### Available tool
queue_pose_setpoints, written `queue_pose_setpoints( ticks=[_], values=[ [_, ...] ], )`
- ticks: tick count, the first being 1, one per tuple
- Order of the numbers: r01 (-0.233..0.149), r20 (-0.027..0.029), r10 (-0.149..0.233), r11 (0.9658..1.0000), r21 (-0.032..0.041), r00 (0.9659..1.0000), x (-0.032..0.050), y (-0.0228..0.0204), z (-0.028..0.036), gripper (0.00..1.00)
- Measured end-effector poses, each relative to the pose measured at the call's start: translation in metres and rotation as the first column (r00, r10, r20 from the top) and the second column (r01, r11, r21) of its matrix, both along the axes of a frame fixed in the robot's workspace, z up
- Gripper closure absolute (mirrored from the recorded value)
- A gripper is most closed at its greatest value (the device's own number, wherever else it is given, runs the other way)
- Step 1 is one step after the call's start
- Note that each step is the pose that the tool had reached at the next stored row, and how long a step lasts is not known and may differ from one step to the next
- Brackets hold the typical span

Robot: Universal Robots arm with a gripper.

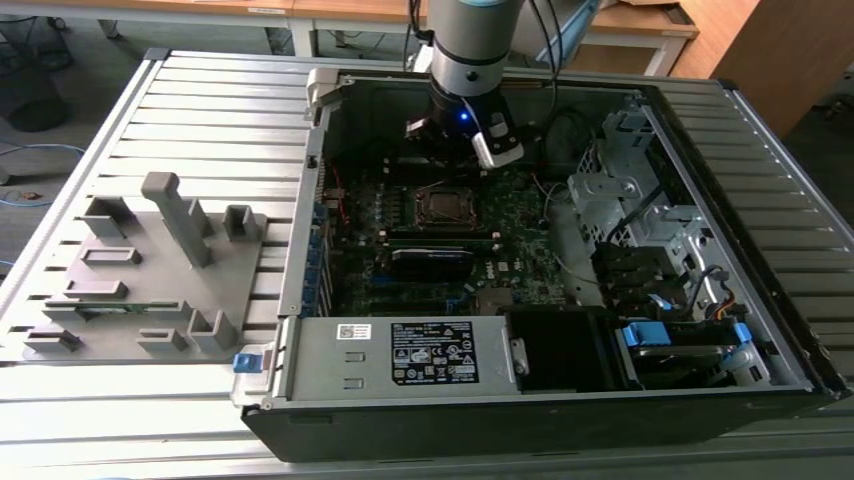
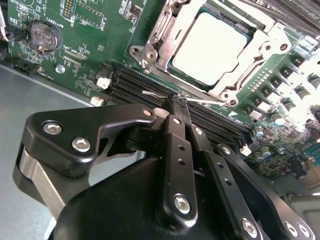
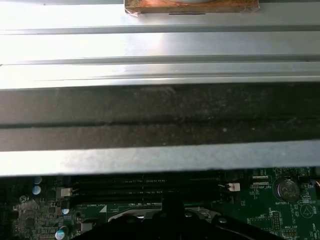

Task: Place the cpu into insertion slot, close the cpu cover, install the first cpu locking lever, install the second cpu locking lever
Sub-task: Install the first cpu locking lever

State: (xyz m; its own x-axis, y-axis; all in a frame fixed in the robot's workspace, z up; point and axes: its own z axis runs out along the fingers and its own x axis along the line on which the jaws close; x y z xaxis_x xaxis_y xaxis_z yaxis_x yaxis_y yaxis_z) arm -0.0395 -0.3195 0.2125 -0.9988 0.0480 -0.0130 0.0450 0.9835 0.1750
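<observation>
The cpu [image 2: 210, 47] lies flat in the insertion slot [image 1: 441, 205], its pale metal face showing through the cut-out of the cpu cover [image 2: 260, 55], which is down over it. My gripper [image 2: 178, 100] hangs just beside the socket, over the long black memory slots, with its black fingers [image 2: 172, 135] pressed together. A thin silvery locking lever [image 2: 150, 92] ends right at the fingertips; I cannot tell whether it is pinched or only touched. In the exterior view the gripper [image 1: 451, 160] sits low inside the open computer case, just behind the socket.
The case walls [image 1: 314, 200] close in on the board. Drive cages and cables [image 1: 641, 230] fill the exterior view's right, and the power supply [image 1: 400, 355] sits at the front. A grey fixture tray [image 1: 134, 270] lies outside on the exterior view's left. A coin battery [image 2: 44, 35] sits on the board.
</observation>
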Motion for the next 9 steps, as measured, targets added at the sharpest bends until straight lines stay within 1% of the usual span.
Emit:
queue_pose_setpoints(
  ticks=[4,5,7,9],
  values=[
    [0.0,0.0,0.0,1.0,-0.0017,1.0,0.0004,0.0014,-0.0024,0.89],
    [0.007,-0.0001,-0.007,1.0,-0.0028,1.0,0.0003,0.0014,-0.0027,0.89],
    [0.03,0.0,-0.03,0.9995,-0.0055,0.9995,0.0003,0.0014,-0.0031,0.89],
    [0.06,0.0001,-0.06,0.9981,-0.0077,0.9982,0.0003,0.0014,-0.0035,0.89]
  ],
)
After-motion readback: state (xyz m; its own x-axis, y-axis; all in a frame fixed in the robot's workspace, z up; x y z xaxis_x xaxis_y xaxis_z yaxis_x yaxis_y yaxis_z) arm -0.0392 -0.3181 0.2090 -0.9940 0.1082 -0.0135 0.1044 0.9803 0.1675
